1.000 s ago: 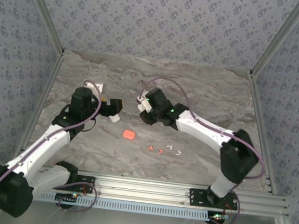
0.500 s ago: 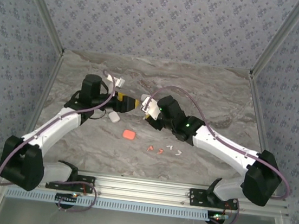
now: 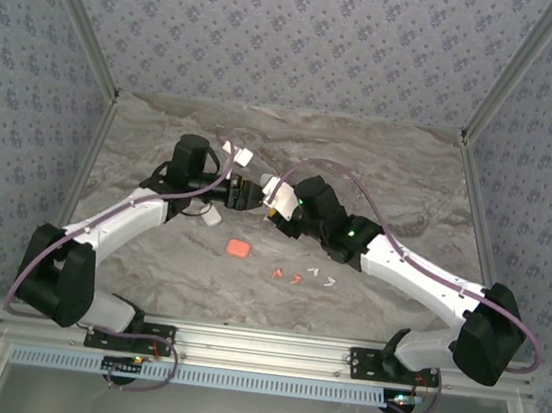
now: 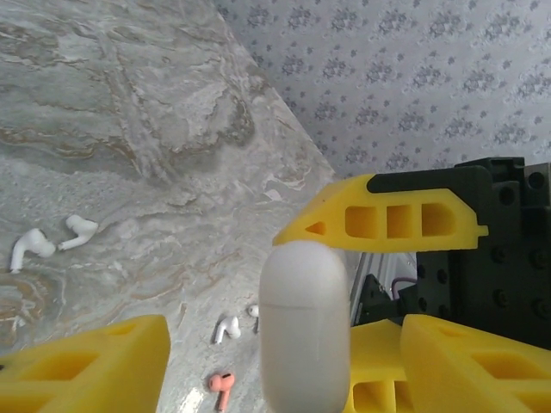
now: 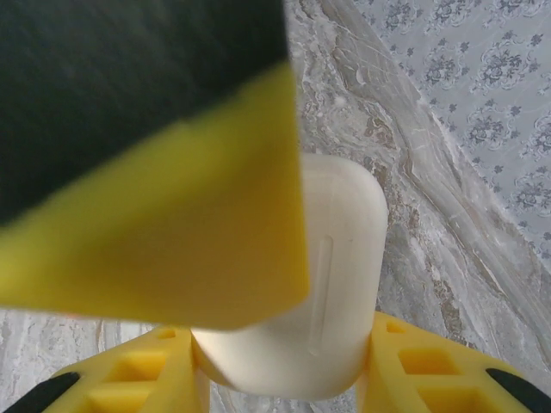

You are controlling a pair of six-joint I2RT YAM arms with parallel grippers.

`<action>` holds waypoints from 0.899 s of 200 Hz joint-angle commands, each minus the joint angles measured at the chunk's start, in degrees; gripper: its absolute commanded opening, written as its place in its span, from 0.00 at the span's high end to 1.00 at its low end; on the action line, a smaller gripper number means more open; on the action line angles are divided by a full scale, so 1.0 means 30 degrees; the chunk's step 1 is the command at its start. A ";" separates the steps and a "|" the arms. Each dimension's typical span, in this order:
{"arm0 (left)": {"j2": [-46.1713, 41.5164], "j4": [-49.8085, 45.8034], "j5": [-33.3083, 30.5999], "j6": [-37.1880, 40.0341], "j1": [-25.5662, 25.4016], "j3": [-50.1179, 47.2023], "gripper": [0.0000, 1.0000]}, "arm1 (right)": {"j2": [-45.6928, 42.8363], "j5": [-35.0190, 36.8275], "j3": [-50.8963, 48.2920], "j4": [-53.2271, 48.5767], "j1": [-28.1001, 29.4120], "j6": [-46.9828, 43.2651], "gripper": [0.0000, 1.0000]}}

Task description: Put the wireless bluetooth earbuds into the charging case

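Right wrist: smooth white case (image 5: 337,258)

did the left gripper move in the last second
Yes. The left gripper went right, from left of the fixed orange case to directly beyond it.

My top camera looks down from above and behind the arm bases (image 3: 134,335) over the whole table (image 3: 391,170). The wrist cameras face each other at close range, looking across the table, both framing the white case (image 4: 304,327) (image 5: 336,258), the right one nearest.
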 commanded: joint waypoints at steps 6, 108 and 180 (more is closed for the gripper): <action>0.0335 0.0595 0.0976 -0.0034 -0.0274 0.0878 0.40 | -0.0401 0.0077 0.0064 0.0351 0.0100 -0.0079 0.58; 0.0012 0.0334 0.1506 0.0202 -0.0554 0.0838 0.76 | -0.0478 -0.0268 0.0316 -0.0581 -0.0596 0.0604 0.55; -0.1947 0.2607 -0.1944 0.0956 -0.1131 -0.0324 0.88 | -0.3930 -0.8531 -0.0523 -0.2263 -0.3774 0.2932 0.08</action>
